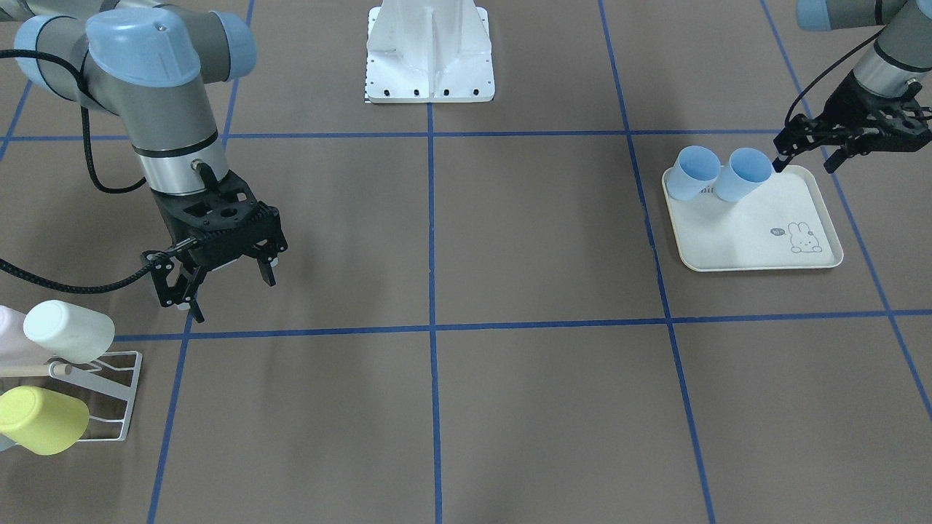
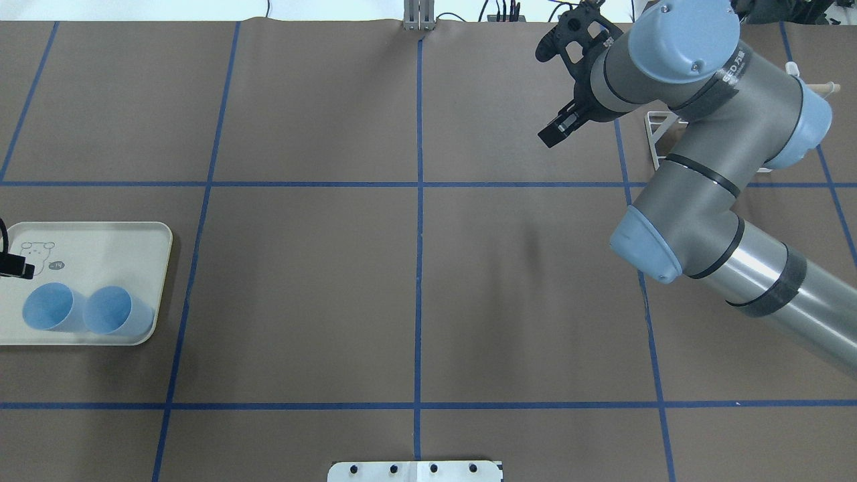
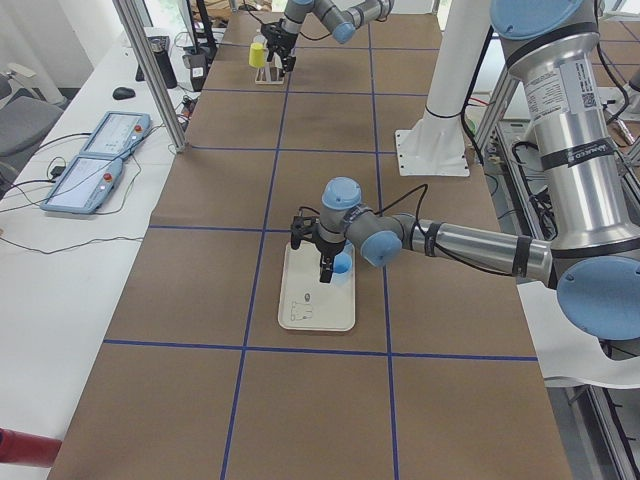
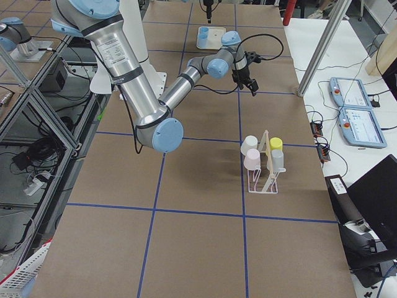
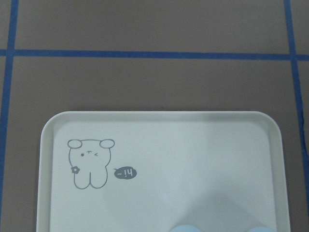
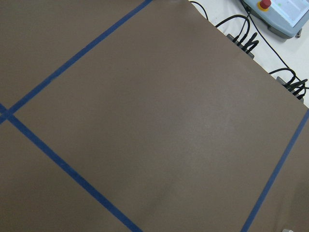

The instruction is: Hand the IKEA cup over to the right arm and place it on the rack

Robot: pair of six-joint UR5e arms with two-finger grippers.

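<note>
The bench (image 1: 510, 240) is covered in brown paper gridded with blue tape lines (image 1: 431, 218), and beside it a white side table (image 3: 60, 250) carries two teach pendants (image 3: 95, 160). Two blue IKEA cups (image 1: 744, 175) sit touching on a cream tray (image 1: 757, 233), with the left end effector (image 1: 804, 164) just beside them, fingers apart and empty. Well apart at the other end, the right end effector (image 1: 231, 291) hovers, fingers apart and empty, near the rack (image 1: 109, 378), which holds white, yellow and pink cups.

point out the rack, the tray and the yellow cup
rack (image 1: 135, 386), front-facing view, on its wire frame's right edge
tray (image 1: 750, 227), front-facing view, on its bare floor
yellow cup (image 1: 44, 421), front-facing view, on its side wall
</note>
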